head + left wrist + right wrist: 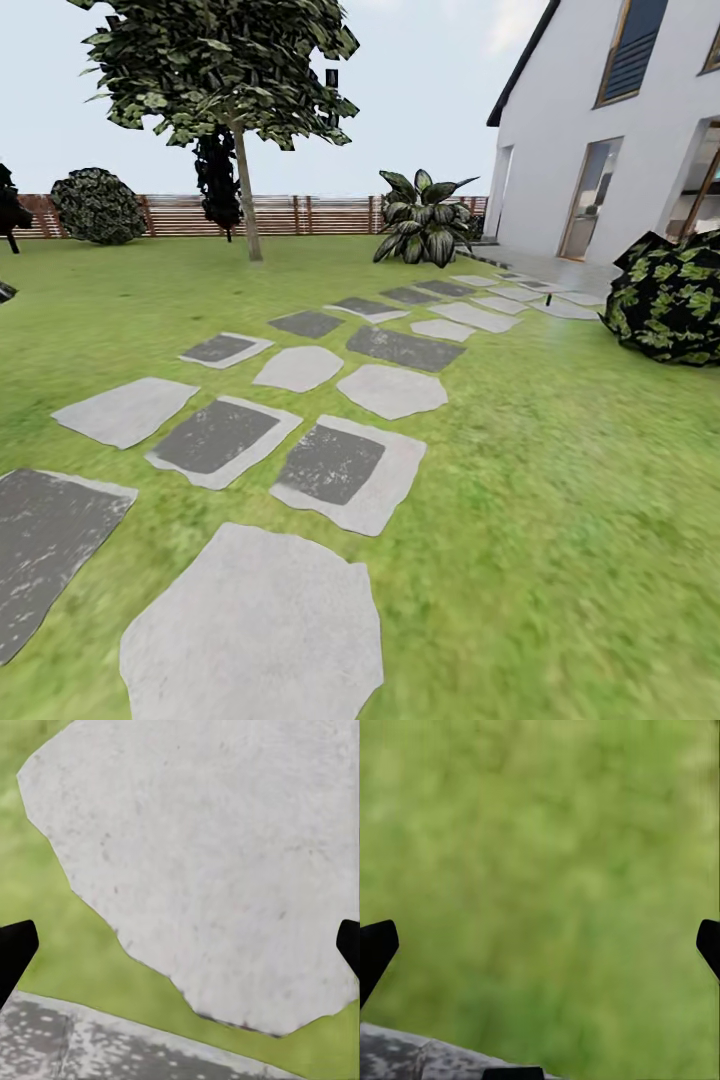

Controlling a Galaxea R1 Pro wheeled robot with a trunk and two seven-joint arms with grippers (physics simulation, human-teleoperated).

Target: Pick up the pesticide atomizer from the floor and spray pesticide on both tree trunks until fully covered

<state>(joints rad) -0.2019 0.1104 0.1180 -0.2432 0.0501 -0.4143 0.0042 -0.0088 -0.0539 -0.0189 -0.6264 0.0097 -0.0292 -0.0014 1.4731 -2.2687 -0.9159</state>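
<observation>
Presently one tree (pixel 243 190) stands far across the lawn (pixel 560 480), its slim pale trunk rising before the slatted wooden fence (pixel 290 214); I cannot pick out the atomizer anywhere on the grass; a second tree is not identifiable with confidence. Stepping stones (pixel 330 470) run from the robot toward the white house (pixel 600 130); dark shrubs sit at right (pixel 668 298) and far left (pixel 97 205). Left end effector (pixel 180 945) hangs open and empty over a pale stone (pixel 202 855); right end effector (pixel 540 945) likewise open, over blurred grass. Risk: driving on without locating the sprayer wastes travel, or rolls over it unseen. Hard to read: dark foliage (pixel 218 180) behind the trunk, possibly a cypress; the object cut off at far left.
</observation>
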